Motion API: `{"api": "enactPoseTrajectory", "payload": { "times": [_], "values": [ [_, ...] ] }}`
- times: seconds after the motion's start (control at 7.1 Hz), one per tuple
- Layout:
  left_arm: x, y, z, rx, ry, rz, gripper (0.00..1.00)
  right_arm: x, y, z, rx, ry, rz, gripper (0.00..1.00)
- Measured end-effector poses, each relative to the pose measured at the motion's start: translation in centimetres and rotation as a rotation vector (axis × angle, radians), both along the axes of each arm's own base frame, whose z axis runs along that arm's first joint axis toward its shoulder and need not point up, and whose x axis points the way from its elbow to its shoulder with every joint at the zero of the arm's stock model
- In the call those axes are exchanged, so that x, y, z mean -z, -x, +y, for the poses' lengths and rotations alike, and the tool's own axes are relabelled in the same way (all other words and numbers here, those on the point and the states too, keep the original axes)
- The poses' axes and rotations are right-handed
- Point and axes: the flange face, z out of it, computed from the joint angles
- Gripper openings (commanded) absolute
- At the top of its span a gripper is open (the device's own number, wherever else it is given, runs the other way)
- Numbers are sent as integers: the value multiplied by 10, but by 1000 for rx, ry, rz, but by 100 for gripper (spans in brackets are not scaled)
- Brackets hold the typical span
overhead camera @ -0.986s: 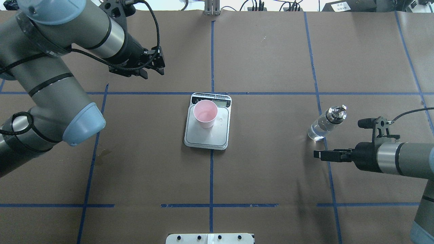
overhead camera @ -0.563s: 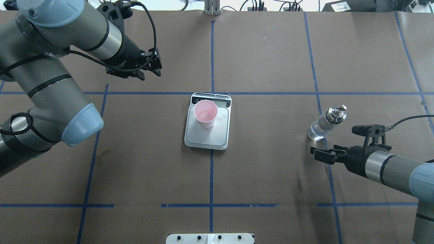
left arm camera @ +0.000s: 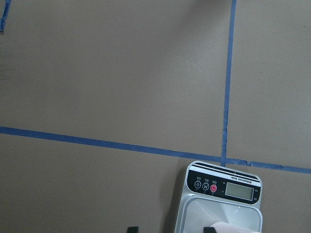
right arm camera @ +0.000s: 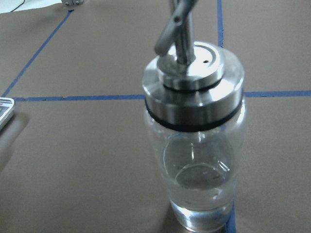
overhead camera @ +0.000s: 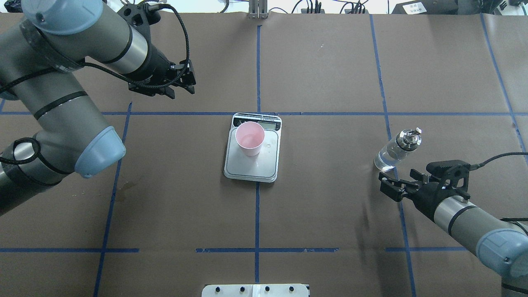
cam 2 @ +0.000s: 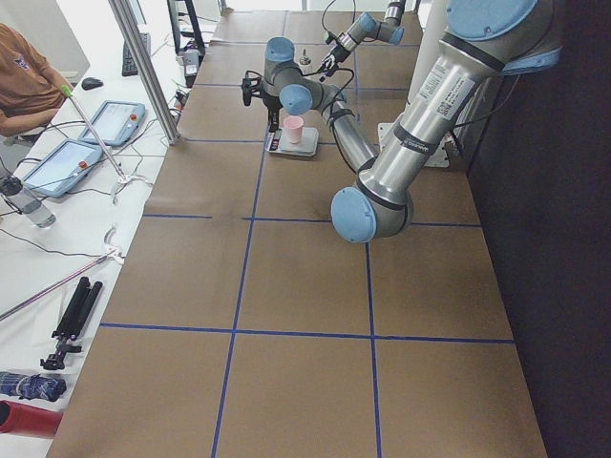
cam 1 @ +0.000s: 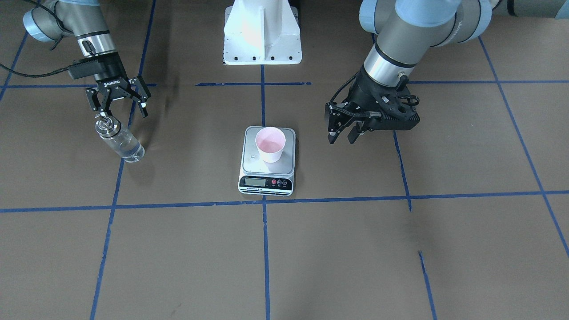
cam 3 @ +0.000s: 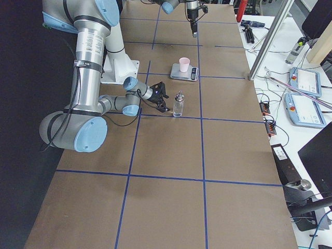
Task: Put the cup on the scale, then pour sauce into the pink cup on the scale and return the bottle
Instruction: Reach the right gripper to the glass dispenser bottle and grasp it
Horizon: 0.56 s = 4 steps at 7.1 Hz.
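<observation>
The pink cup (overhead camera: 249,138) stands upright on the scale (overhead camera: 252,165) at the table's middle, toward the display end; it also shows in the front view (cam 1: 270,143). The glass bottle (overhead camera: 396,150) with its metal spout stands upright at the right, a little clear sauce (right arm camera: 199,194) at its bottom. My right gripper (overhead camera: 387,185) is open and empty, just on the robot's side of the bottle, apart from it; it also shows in the front view (cam 1: 119,111). My left gripper (overhead camera: 183,84) is open and empty, above the table beyond and left of the scale.
Blue tape lines cross the brown table cover. The robot's white base plate (overhead camera: 255,291) sits at the near edge. A few droplets (overhead camera: 270,145) lie on the scale's platform. A person and tablets (cam 2: 91,143) are at the operators' side.
My right arm has swung so its gripper turned and came closer to the bottle's base. My left gripper has drawn slightly back and left, away from the scale.
</observation>
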Motion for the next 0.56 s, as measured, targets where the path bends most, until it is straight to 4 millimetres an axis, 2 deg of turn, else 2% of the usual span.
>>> {"api": "enactPoseTrajectory", "payload": {
  "times": [0.28,0.56],
  "values": [
    [0,0,0,0,1,0,55,-7,2,-3,-62,-8,44,100],
    [0,0,1,-1,1,0,55,-11,15,-8,-115,12,18,100]
  ]
}}
